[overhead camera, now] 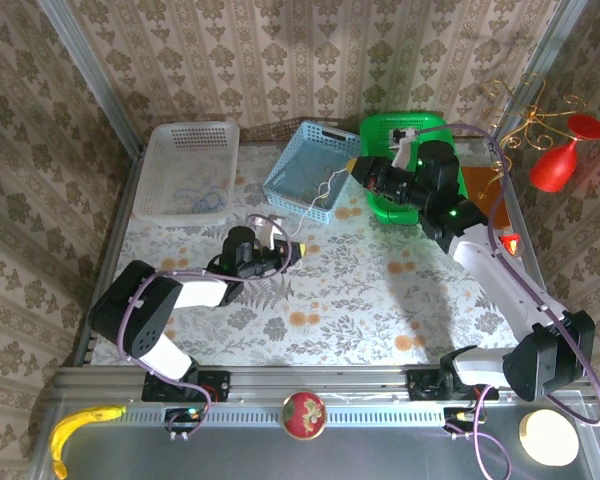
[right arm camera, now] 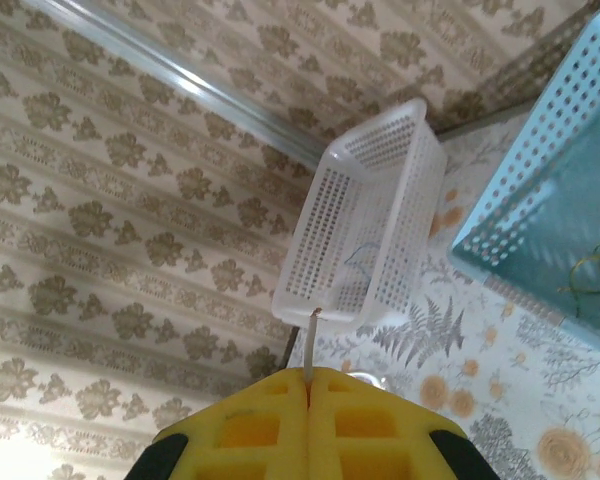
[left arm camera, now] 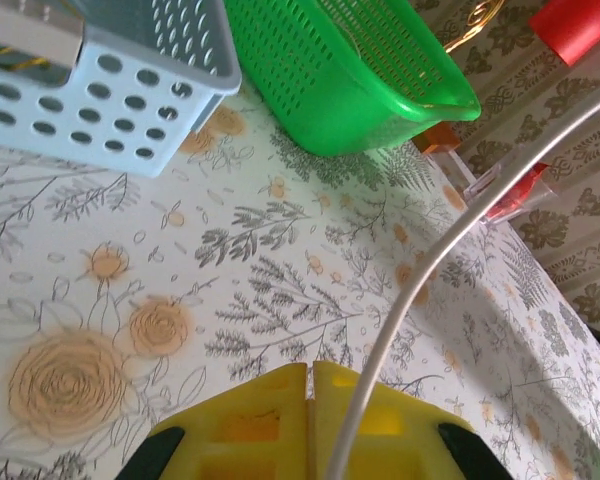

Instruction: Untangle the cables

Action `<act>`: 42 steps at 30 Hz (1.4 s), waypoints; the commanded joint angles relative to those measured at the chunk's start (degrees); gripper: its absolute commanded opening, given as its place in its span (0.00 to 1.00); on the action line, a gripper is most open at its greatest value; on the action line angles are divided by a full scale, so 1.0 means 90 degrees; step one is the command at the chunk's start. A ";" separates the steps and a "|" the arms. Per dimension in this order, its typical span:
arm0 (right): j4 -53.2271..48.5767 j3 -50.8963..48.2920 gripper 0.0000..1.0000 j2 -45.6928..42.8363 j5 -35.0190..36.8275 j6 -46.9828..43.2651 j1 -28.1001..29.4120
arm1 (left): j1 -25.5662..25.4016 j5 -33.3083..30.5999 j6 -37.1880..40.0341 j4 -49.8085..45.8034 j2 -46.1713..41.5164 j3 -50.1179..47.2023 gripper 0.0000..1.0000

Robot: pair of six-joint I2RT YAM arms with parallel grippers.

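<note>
A whitish cable (overhead camera: 323, 190) stretches in an arc between my two grippers, above the table by the blue basket. My right gripper (overhead camera: 356, 168) (right arm camera: 309, 375) is shut on one end, and a short tip (right arm camera: 308, 345) sticks out of the seam. Lower down over the table, my left gripper (overhead camera: 298, 250) (left arm camera: 310, 370) is shut too; the whitish cable (left arm camera: 430, 260) crosses its right finger and rises to the upper right. A bluish cable (overhead camera: 205, 195) (right arm camera: 360, 255) lies in the white basket. A pale yellow cable (right arm camera: 590, 275) (left arm camera: 10, 58) lies in the blue basket.
Along the back stand a white basket (overhead camera: 190, 165), a blue basket (overhead camera: 280, 185) and a green basket (overhead camera: 385, 130). A red glass (overhead camera: 555, 165) on a gold wire stand is at the far right. The floral tabletop (overhead camera: 360, 290) lies open between the arms.
</note>
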 commanded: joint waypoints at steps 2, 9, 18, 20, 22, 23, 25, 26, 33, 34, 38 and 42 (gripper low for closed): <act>0.0122 0.0293 0.00 -0.0255 0.0318 -0.0026 -0.0165 | -0.0028 -0.0094 -0.0118 0.0316 -0.0229 -0.0275 0.00; 0.0106 0.0422 0.00 -0.0424 0.0466 -0.0039 -0.0462 | -0.0041 -0.0152 -0.0155 0.0428 -0.0211 -0.0558 0.00; 0.0018 0.0581 0.00 -0.0563 0.0459 -0.0105 -0.0724 | -0.0051 -0.0195 -0.0204 0.0561 -0.0161 -0.0741 0.00; 0.0008 0.0600 0.00 -0.0606 0.0469 -0.0112 -0.0818 | -0.0051 -0.0210 -0.0196 0.0551 -0.0148 -0.0740 0.00; 0.0009 0.0614 0.00 -0.0667 0.0478 -0.0089 -0.0955 | -0.0051 -0.0210 -0.0188 0.0528 -0.0106 -0.0739 0.00; 0.0009 0.0624 0.00 -0.0695 0.0479 -0.0079 -0.1005 | -0.0051 -0.0211 -0.0186 0.0523 -0.0094 -0.0739 0.00; 0.0013 0.0670 0.00 -0.0719 0.0446 -0.0068 -0.1050 | -0.0051 -0.0196 -0.0186 0.0555 -0.0025 -0.0741 0.00; 0.0015 0.0697 0.00 -0.0710 0.0404 -0.0068 -0.1050 | -0.0051 -0.0182 -0.0190 0.0568 0.0003 -0.0733 0.00; 0.0156 0.0807 0.00 -0.0629 0.0040 0.0032 -0.0981 | -0.0046 -0.0057 -0.0252 0.0681 0.0248 -0.0610 0.15; 0.0157 0.0845 0.00 -0.0634 0.0039 0.0022 -0.0976 | -0.0050 -0.0036 -0.0261 0.0687 0.0293 -0.0591 0.15; 0.0105 0.1149 0.00 -0.0569 0.0005 -0.0028 -0.0972 | -0.0069 0.0027 -0.0283 0.0715 0.0410 -0.0562 0.16; 0.0124 0.1490 0.00 -0.0460 -0.0006 -0.0034 -0.0971 | -0.0080 0.0039 -0.0301 0.0749 0.0487 -0.0565 0.16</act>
